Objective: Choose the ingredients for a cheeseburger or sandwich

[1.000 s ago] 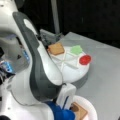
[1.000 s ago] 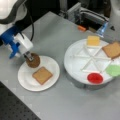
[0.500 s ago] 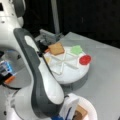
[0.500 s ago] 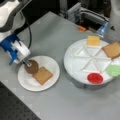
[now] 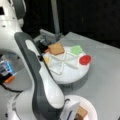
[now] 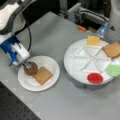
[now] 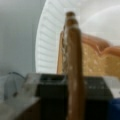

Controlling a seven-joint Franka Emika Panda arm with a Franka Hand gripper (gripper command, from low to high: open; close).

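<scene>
In a front view my gripper (image 6: 26,65) is shut on the dark-brown round patty (image 6: 31,68), low over the left part of the small white plate (image 6: 51,65). A tan toast slice (image 6: 43,75) lies flat on that plate, and the patty's edge meets its left corner. The wrist view shows the patty (image 7: 72,47) edge-on, with the toast (image 7: 97,62) right behind it. The other ingredients sit in the divided tray (image 6: 75,62): cheese (image 6: 93,40), a second toast slice (image 6: 112,49), lettuce (image 6: 113,70) and tomato (image 6: 95,78).
My arm (image 5: 42,82) blocks much of a front view, where the tray (image 5: 67,75) shows toast (image 5: 56,48), lettuce (image 5: 76,49) and tomato (image 5: 85,59). Grey equipment (image 6: 85,15) stands behind the tray. The table's edge runs along the bottom left.
The gripper has come down with the patty from above the plate to just beside the toast slice. The tray's pieces have not moved.
</scene>
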